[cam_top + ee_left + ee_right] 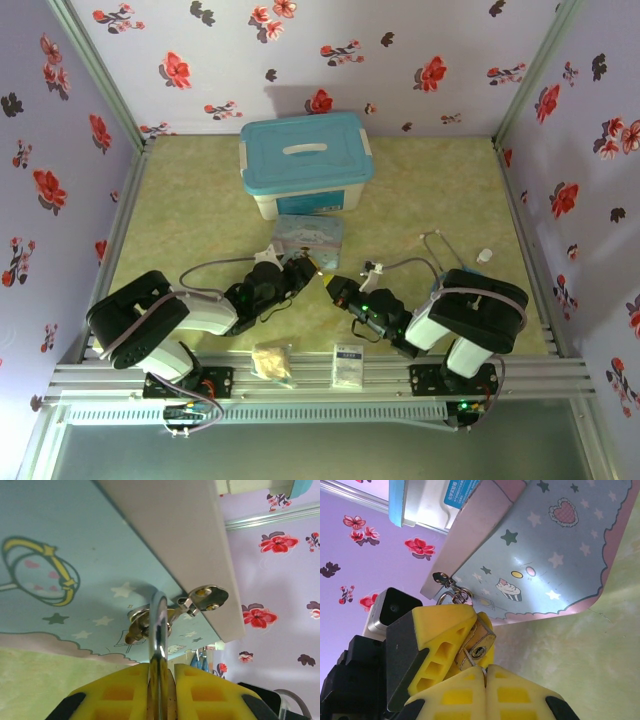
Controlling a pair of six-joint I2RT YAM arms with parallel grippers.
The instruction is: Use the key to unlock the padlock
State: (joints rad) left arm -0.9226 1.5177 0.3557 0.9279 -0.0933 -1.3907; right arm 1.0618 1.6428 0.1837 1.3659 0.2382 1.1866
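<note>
The brass padlock [481, 639] hangs by its silver shackle [159, 622] from the hasp of the pastel cartoon tin [75, 555]. My left gripper [161, 669] is shut on the padlock body, its yellow fingers [442, 630] also seen from the right wrist. My right gripper [485, 670] is shut on the key [471, 657]. The key's thin blade lies against the padlock's face just left of the keyhole [478, 652]. Whether its tip is inside the keyhole I cannot tell. In the top view both grippers [296, 272] [337, 288] meet just in front of the tin [308, 238].
A white box with a blue lid [305, 162] stands behind the tin. A beige packet [271, 361] and a white card [348, 365] lie at the near edge between the arm bases. Flowered walls close in three sides.
</note>
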